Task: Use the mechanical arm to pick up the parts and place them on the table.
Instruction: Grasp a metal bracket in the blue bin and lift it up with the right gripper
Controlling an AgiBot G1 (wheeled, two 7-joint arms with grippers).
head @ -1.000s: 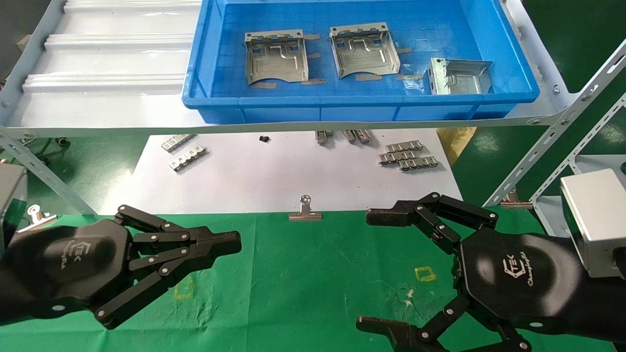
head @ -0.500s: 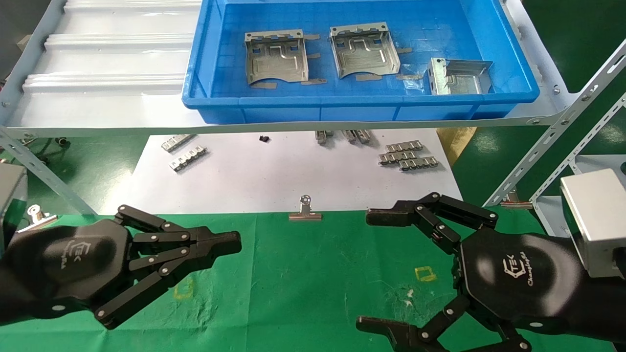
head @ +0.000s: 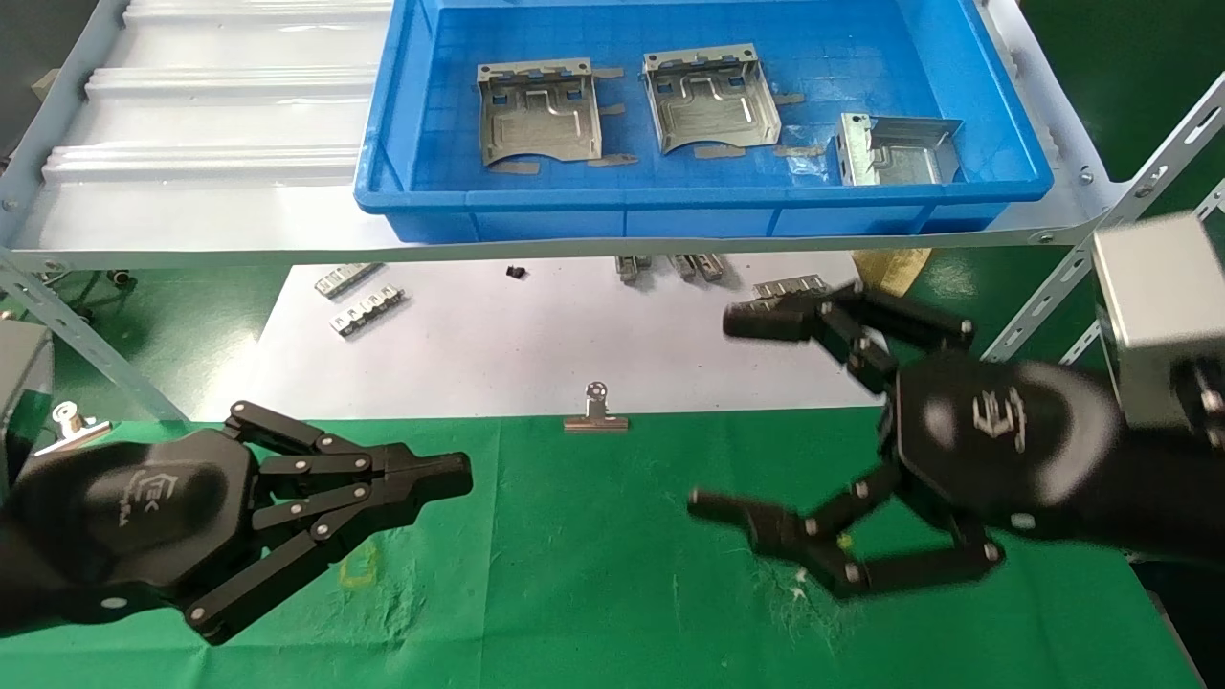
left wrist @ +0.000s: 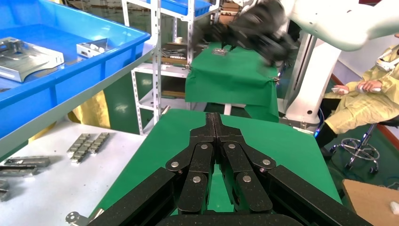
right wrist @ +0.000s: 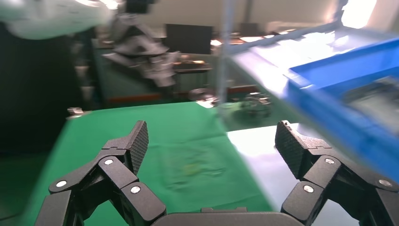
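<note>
Three grey stamped metal parts lie in a blue bin point(head: 498, 206) on the shelf: one at the left point(head: 539, 112), one in the middle point(head: 710, 99), one at the right point(head: 898, 151). My right gripper point(head: 732, 413) is open and empty, raised over the seam of the green table point(head: 593, 565) and the white sheet, below and in front of the bin. In its wrist view the gripper point(right wrist: 209, 141) shows wide-spread pads. My left gripper point(head: 457, 476) is shut and empty, low over the green table at the left; it also shows in the left wrist view point(left wrist: 213, 123).
A pale grey shelf point(head: 191, 206) carries the bin over a white sheet point(head: 498, 344) with small notched strips point(head: 368, 311). A silver binder clip point(head: 595, 413) sits at the sheet's front edge. Slotted shelf struts point(head: 1101, 239) rise at the right.
My right gripper has risen and moved forward toward the shelf, still open. The left gripper has not moved.
</note>
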